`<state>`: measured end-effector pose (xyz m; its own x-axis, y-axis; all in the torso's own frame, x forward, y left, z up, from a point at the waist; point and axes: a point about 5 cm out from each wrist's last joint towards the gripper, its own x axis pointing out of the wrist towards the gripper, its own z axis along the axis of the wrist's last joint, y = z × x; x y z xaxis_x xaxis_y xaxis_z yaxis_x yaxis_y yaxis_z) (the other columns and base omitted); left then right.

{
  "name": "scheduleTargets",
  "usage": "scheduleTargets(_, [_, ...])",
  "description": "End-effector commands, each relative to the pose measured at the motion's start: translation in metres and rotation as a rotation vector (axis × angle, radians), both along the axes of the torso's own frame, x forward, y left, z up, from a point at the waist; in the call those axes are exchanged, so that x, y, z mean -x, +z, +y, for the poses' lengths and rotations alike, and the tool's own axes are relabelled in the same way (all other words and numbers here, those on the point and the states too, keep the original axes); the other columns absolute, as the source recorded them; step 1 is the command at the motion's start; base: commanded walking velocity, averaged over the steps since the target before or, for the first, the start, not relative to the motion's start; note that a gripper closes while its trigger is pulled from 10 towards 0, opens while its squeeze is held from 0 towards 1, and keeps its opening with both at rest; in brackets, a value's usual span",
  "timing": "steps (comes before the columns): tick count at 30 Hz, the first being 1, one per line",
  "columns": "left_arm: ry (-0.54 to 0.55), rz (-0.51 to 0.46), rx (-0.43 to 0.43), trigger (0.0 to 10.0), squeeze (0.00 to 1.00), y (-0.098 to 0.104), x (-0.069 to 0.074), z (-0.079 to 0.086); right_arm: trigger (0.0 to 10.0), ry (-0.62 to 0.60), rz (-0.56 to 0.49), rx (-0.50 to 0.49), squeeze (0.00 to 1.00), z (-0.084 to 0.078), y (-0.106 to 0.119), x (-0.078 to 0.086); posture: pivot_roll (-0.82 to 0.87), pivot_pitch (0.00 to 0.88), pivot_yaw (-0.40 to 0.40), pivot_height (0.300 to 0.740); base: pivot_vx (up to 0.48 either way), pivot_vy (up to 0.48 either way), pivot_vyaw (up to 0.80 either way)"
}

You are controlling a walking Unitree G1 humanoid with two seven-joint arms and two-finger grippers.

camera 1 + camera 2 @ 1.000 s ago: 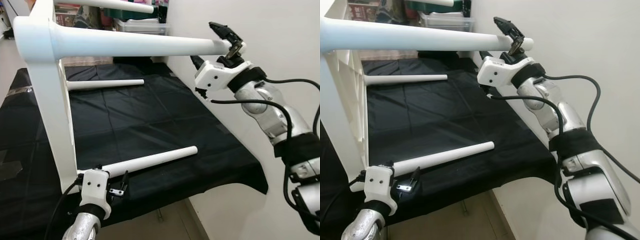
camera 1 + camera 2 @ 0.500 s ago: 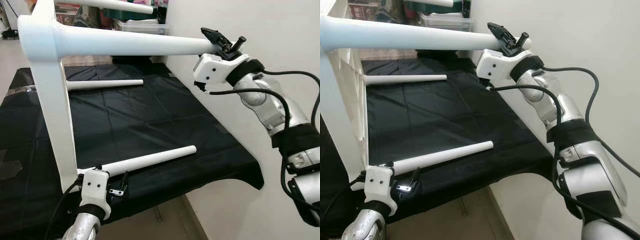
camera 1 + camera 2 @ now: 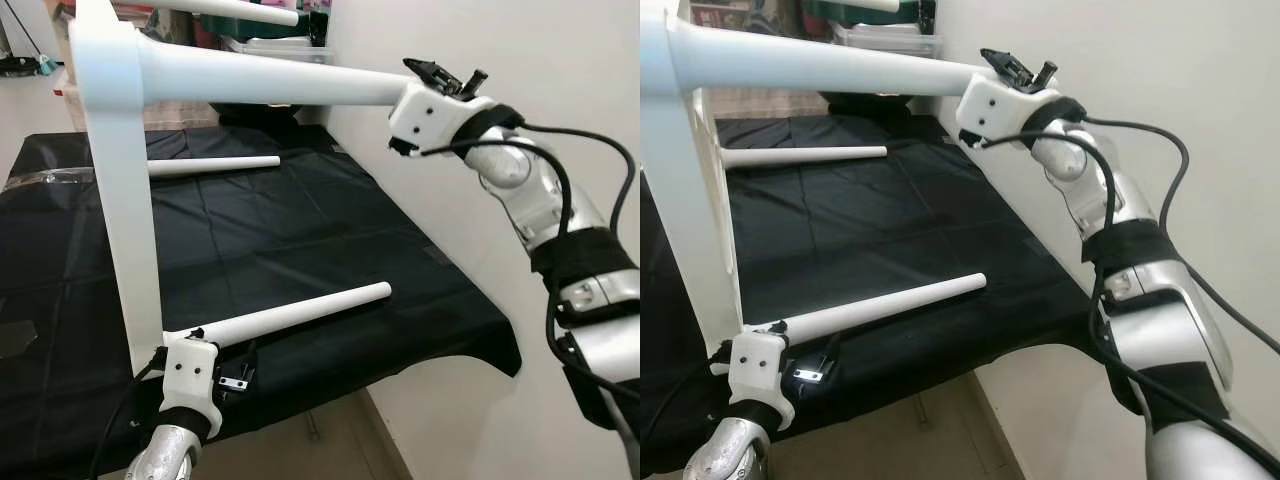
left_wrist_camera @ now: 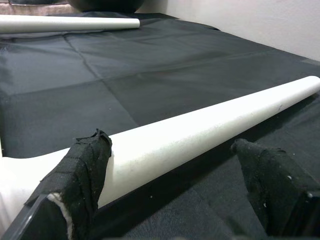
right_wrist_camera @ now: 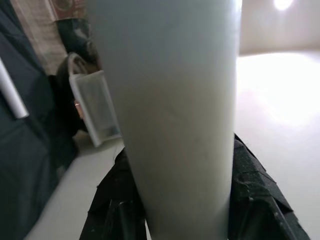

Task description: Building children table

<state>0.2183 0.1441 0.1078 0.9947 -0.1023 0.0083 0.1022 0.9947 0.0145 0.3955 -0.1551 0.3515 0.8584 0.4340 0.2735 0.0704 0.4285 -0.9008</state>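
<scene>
I observed the children's table lying on its side on the black cloth, its white top standing on edge at the left of the head views and its legs running toward the right.

Change noted: compared with a second ago, the right gripper had turned from an upward-angled pose at the tip of the upper leg to lie in line with it, and the top's edge stood further right in frame, nearer upright. I judged that the right arm was raising or rotating the table, so the assembly looked close to being set on its feet; the camera may also have shifted slightly.

Right gripper, upper right of the left eye view: jaws clamped on the upper leg near its tip. Left gripper, lower left: it sat at the root of the lower leg, one finger touching it.

The left wrist view showed what the head views hid: the left fingers stood apart, the leg resting against one pad, the other clear of it. The right wrist view confirmed black pads pressed on both sides of the leg. The head views showed the far leg lying low on the cloth
</scene>
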Motion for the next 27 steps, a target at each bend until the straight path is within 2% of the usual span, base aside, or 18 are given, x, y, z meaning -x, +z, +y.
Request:
scheduleTargets(1, [-0.004, 0.016, -0.012, 10.0, 0.0, -0.003, 0.001, -0.001, 0.0, 0.004, 0.074, -0.335, 0.0, -0.013, 0.013, -0.005, 0.09, 0.0, -0.138, 0.74, 0.0, 0.0, 0.0])
scheduleTargets(4, [-0.003, 0.014, -0.012, 10.0, 0.0, -0.003, 0.0, -0.001, 0.0, 0.013, 0.102, -0.373, 0.0, -0.01, 0.015, -0.006, 0.09, 0.0, -0.14, 0.74, 0.0, 0.0, 0.0])
scheduleTargets(5, [0.0, 0.011, -0.014, 10.0, 0.0, -0.002, 0.0, -0.001, 0.0, 0.04, 0.176, -0.459, 0.0, -0.005, 0.017, -0.01, 0.09, 0.0, -0.14, 0.74, 0.0, 0.0, 0.0])
scheduleTargets(8, [0.002, 0.009, -0.015, 10.0, 0.0, -0.001, 0.0, 0.0, 0.0, 0.054, 0.209, -0.496, 0.0, -0.003, 0.018, -0.011, 0.09, 0.0, -0.14, 0.74, 0.0, 0.0, 0.0])
scheduleTargets(9, [0.003, 0.007, -0.016, 10.0, 0.0, -0.001, 0.0, 0.0, 0.0, 0.071, 0.255, -0.548, 0.0, 0.0, 0.019, -0.013, 0.09, 0.0, -0.143, 0.74, 0.0, 0.0, 0.0])
scheduleTargets(11, [0.003, 0.007, -0.016, 10.0, 0.0, -0.001, 0.0, 0.0, 0.0, 0.071, 0.255, -0.548, 0.0, 0.0, 0.019, -0.013, 0.09, 0.0, -0.143, 0.74, 0.0, 0.0, 0.0])
scheduleTargets(12, [0.006, 0.005, -0.018, 10.0, 0.0, -0.001, 0.0, 0.0, 0.0, 0.084, 0.295, -0.594, 0.0, 0.003, 0.02, -0.014, 0.09, 0.0, -0.145, 0.74, 0.0, 0.0, 0.0])
scheduleTargets(13, [0.006, 0.005, -0.018, 10.0, 0.0, -0.001, 0.0, 0.0, 0.0, 0.084, 0.295, -0.594, 0.0, 0.003, 0.02, -0.014, 0.09, 0.0, -0.145, 0.74, 0.0, 0.0, 0.0])
scheduleTargets(14, [0.009, 0.003, -0.018, 10.0, 0.0, 0.0, 0.001, 0.001, 0.0, 0.096, 0.339, -0.656, 0.0, 0.005, 0.021, -0.015, 0.09, 0.0, -0.146, 0.74, 0.0, 0.0, 0.0])
scheduleTargets(15, [0.009, 0.003, -0.018, 10.0, 0.0, 0.0, 0.001, 0.001, 0.0, 0.096, 0.339, -0.656, 0.0, 0.005, 0.021, -0.015, 0.09, 0.0, -0.146, 0.74, 0.0, 0.0, 0.0])
scheduleTargets(19, [0.012, -0.002, -0.018, 10.0, 0.0, 0.002, 0.002, 0.0, 0.0, 0.097, 0.45, -0.925, 0.0, 0.006, 0.028, -0.02, 0.09, 0.0, -0.146, 0.74, 0.0, 0.0, 0.0])
scheduleTargets(20, [0.012, -0.002, -0.018, 10.0, 0.0, 0.002, 0.002, 0.0, 0.0, 0.097, 0.45, -0.925, 0.0, 0.006, 0.028, -0.02, 0.09, 0.0, -0.146, 0.74, 0.0, 0.0, 0.0])
scheduleTargets(21, [0.012, -0.002, -0.015, 10.0, 0.0, 0.002, 0.002, 0.0, 0.0, 0.072, 0.498, -1.045, 0.0, 0.003, 0.022, -0.022, 0.09, 0.0, -0.146, 0.74, 0.0, 0.0, 0.0])
scheduleTargets(23, [0.013, -0.002, -0.014, 10.0, 0.0, 0.002, 0.003, -0.001, 0.0, 0.033, 0.58, -1.137, 0.0, 0.001, 0.002, -0.026, 0.09, 0.0, -0.151, 0.74, 0.0, 0.0, 0.0])
scheduleTargets(26, [0.013, -0.002, -0.013, 10.0, 0.0, 0.003, 0.004, -0.001, 0.0, -0.022, 0.661, -1.198, 0.0, 0.003, -0.03, -0.027, 0.09, 0.0, -0.151, 0.74, 0.0, 0.0, 0.0])
scheduleTargets(27, [0.013, -0.002, -0.013, 10.0, 0.0, 0.003, 0.004, -0.001, 0.0, -0.022, 0.661, -1.198, 0.0, 0.003, -0.03, -0.027, 0.09, 0.0, -0.151, 0.74, 0.0, 0.0, 0.0])
